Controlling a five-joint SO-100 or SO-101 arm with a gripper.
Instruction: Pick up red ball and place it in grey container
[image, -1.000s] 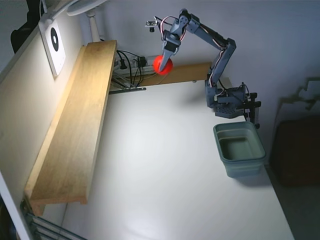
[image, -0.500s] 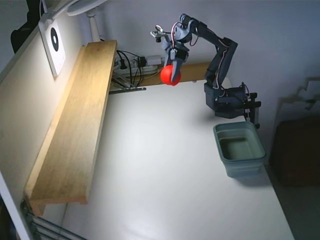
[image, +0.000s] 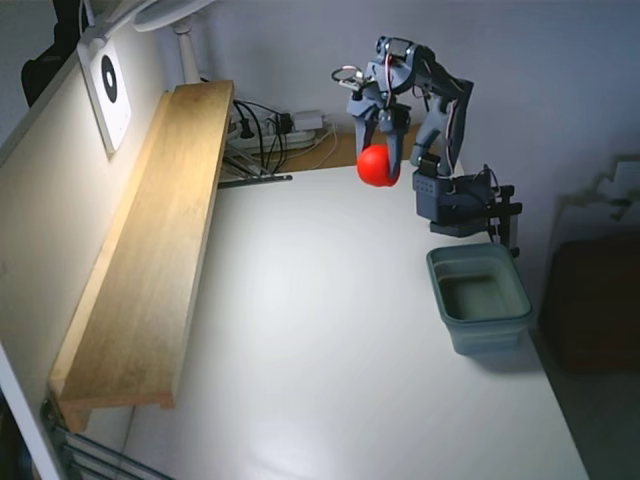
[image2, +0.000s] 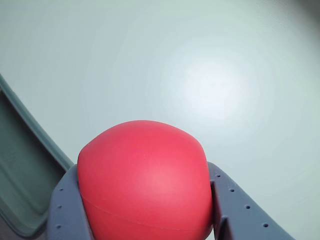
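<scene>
1 red ball (image: 376, 166) is up in the air, squeezed between the jaws of the gripper (image: 382, 160), so the picking up looks done. In the wrist view the red ball (image2: 144, 181) fills the space between the 2 grey fingers (image2: 67, 210). There is 1 grey container (image: 479, 297) on the white table (image: 320, 340), empty, near the arm's base and well apart from the ball. What is left, I think: carry the ball over the tub and let go.
</scene>
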